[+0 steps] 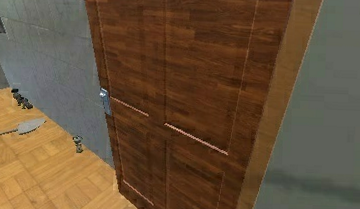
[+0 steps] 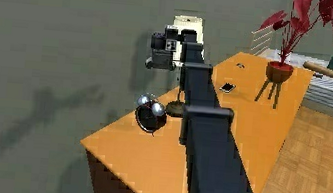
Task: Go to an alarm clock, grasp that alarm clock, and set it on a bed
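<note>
Our claw (image 2: pixel 160 54) sits upper centre over the orange table (image 2: pixel 120 149); we cannot tell if it grasps anything. The alarm clock (image 2: pixel 151 112) stands mid-frame beside a dark stand (image 2: pixel 177 107). A wooden door (image 1: pixel 188 103) stands close ahead.

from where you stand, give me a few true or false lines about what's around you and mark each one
1. The forward view faces a wooden door with a silver handle. True.
2. The round silver thing lies on the floor. False: the round silver thing sits on the orange table.
3. A red-leaved plant stands in a red pot at the table's far corner. True.
4. The claw shows right beside the plant. False: the claw shows well to the plant's left in the arm side view.
</note>
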You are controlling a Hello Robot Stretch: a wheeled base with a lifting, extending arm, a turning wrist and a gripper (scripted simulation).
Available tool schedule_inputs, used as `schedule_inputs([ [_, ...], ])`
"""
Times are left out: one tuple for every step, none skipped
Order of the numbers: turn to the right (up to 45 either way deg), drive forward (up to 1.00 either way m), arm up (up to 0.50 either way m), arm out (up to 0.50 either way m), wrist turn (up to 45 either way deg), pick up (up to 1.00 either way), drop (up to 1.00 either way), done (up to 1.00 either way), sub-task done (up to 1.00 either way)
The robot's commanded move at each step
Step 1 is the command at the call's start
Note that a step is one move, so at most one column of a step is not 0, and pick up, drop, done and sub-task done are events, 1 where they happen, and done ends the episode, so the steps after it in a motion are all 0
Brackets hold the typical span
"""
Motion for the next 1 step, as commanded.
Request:
schedule_inputs([
  [0.0,0.00,-0.30,0.00,0.0,0.00,0.00,0.00,0.00],
])
